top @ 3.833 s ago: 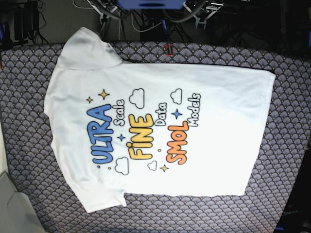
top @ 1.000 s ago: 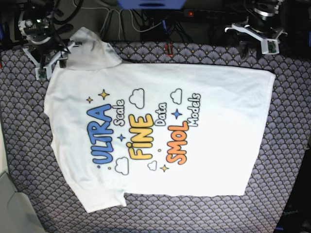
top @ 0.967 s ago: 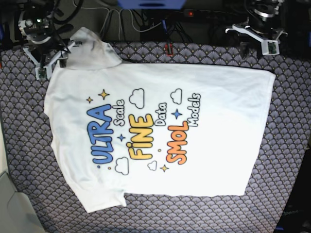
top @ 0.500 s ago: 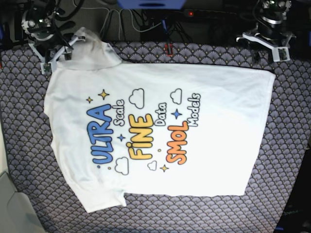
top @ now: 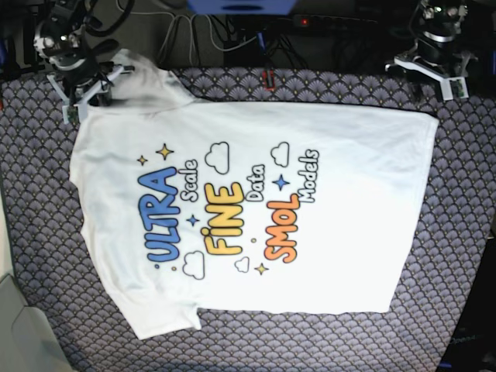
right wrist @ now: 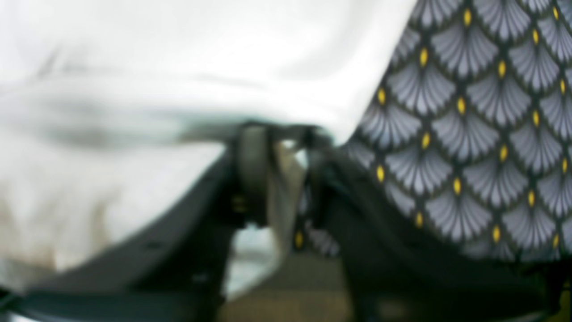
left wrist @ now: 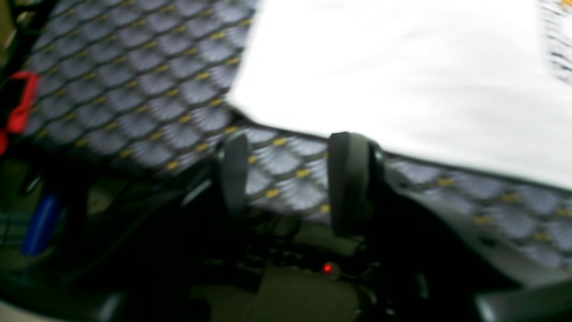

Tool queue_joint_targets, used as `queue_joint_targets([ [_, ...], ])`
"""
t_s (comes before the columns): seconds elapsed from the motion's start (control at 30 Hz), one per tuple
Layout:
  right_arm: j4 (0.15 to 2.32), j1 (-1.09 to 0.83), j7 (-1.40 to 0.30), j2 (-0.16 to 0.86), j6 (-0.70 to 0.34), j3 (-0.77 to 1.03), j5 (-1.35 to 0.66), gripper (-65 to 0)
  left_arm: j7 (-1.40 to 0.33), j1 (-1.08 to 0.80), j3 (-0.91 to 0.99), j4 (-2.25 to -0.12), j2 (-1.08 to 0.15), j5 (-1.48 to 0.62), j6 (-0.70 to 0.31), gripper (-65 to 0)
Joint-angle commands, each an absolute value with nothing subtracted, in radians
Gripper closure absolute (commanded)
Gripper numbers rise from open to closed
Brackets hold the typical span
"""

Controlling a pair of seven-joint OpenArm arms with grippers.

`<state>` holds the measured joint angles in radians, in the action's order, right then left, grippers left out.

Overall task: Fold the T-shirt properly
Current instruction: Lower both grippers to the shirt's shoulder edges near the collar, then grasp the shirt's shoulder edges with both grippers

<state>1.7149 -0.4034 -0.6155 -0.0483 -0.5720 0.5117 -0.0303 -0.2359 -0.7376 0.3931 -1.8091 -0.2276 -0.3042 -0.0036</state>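
Two pincers at work: my right pincer (right wrist: pixel 279 147) seems clenched on a T-shirt (top: pixel 256 209) sleeve edge, my left pincer (left wrist: pixel 286 179) gapes just short of the hem corner, risking a one-sided, skewed lift.

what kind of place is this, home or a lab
Probably a robotics lab or test bench, not a home. The T-shirt lies flat on a patterned table cover, two robot arms reach in from the far edge, and loose cables run behind.
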Motion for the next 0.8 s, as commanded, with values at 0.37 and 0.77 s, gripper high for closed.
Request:
queue_joint_targets([
  [0.37, 1.685, -0.410, -0.671, -0.050, -0.582, 0.512, -0.007, 0.0, -0.217, -0.654, 0.469, -1.765, -0.236, -0.305, -0.005, -28.9],
  [0.77, 1.685, -0.410, -0.671, -0.050, -0.582, 0.507, -0.007, 0.0, -0.217, -0.507, 0.501, -1.575, -0.236, -0.303, -0.005, -28.9],
])
